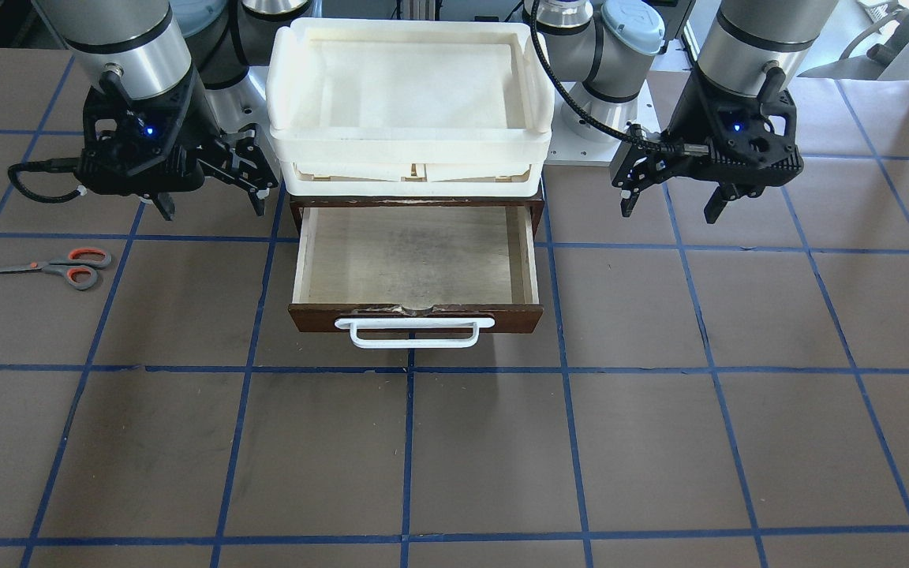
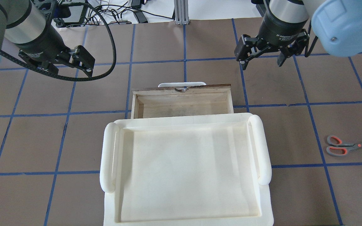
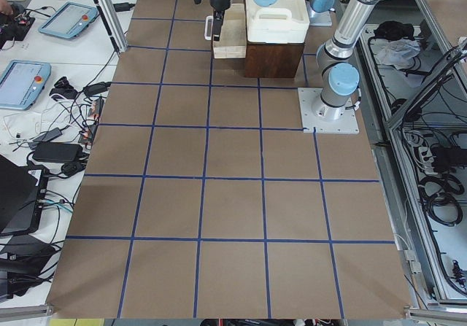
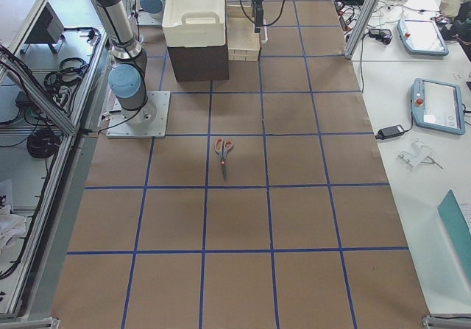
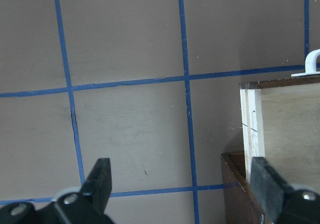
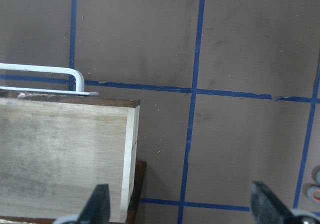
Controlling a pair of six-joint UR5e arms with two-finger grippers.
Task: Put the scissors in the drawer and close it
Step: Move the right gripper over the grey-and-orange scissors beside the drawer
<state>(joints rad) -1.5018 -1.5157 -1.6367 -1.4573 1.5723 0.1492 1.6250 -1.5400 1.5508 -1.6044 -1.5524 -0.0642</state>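
The scissors (image 1: pixel 52 268) lie flat on the brown table on my right side, with orange-red and grey handles; they also show in the overhead view (image 2: pixel 347 147) and the exterior right view (image 4: pixel 223 152). The drawer (image 1: pixel 415 260) is pulled out and holds nothing, its white bar handle (image 1: pixel 415 331) facing away from me. My right gripper (image 1: pixel 211 207) is open and empty, hovering beside the drawer's right side, well apart from the scissors. My left gripper (image 1: pixel 670 210) is open and empty, hovering beside the drawer's left side. The drawer's corner shows in both wrist views (image 5: pixel 285 129) (image 6: pixel 65 154).
Cream-white plastic trays (image 1: pixel 411 134) are stacked on the dark brown cabinet above the drawer and hide its rear part from overhead (image 2: pixel 108 157). Blue tape lines grid the table. Tablets and cables lie on a side bench (image 4: pixel 434 101).
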